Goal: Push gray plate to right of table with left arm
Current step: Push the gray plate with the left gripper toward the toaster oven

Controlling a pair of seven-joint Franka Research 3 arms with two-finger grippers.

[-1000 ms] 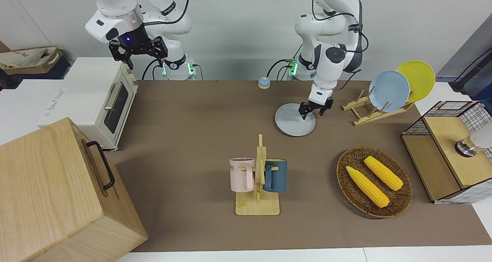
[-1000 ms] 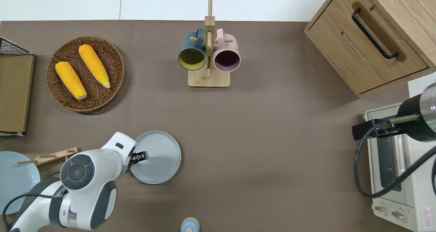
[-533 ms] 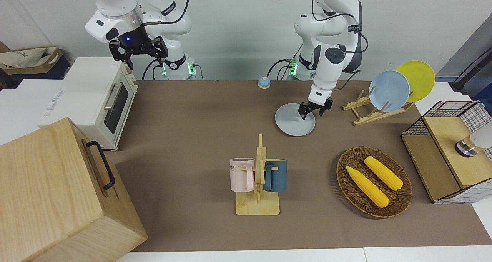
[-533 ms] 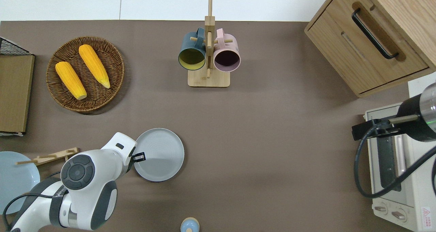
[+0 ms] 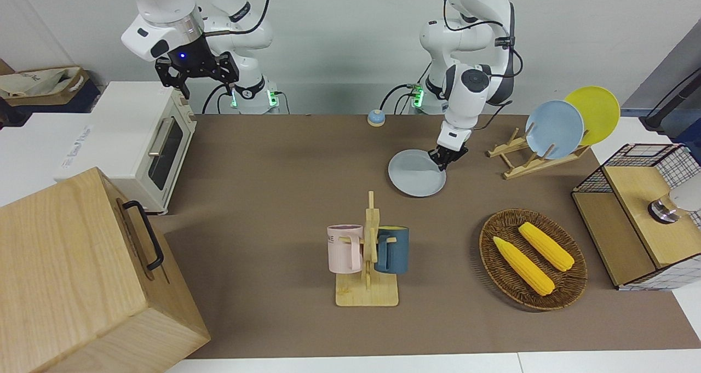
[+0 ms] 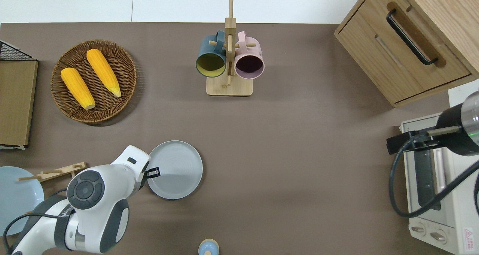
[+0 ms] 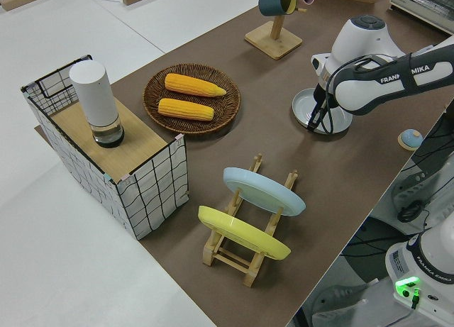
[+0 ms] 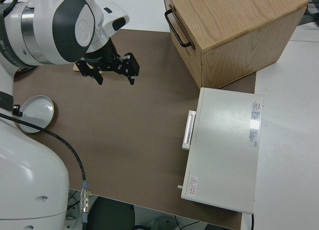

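Observation:
The gray plate (image 5: pixel 413 176) lies flat on the brown table (image 5: pixel 274 198), between the plate rack and the mug stand. It also shows in the overhead view (image 6: pixel 177 169), the left side view (image 7: pixel 328 108) and the right side view (image 8: pixel 35 113). My left gripper (image 5: pixel 446 162) is low at the plate's rim on the left arm's end (image 6: pixel 152 172). It touches or nearly touches the rim (image 7: pixel 313 125). My right gripper (image 5: pixel 198 85) is open, empty and parked (image 8: pixel 114 78).
A plate rack (image 5: pixel 526 156) holds a sky-blue plate (image 5: pixel 554 129) and a yellow plate (image 5: pixel 597 113). A corn basket (image 6: pixel 93 81), a mug stand (image 6: pixel 229 60), a small blue bell (image 6: pixel 208 247), a wooden cabinet (image 6: pixel 411 41) and a toaster oven (image 5: pixel 148 143) stand around.
The left gripper closed at the plate's rim. The plate slid slightly toward the right arm's end and away from the robots. The right arm stayed still.

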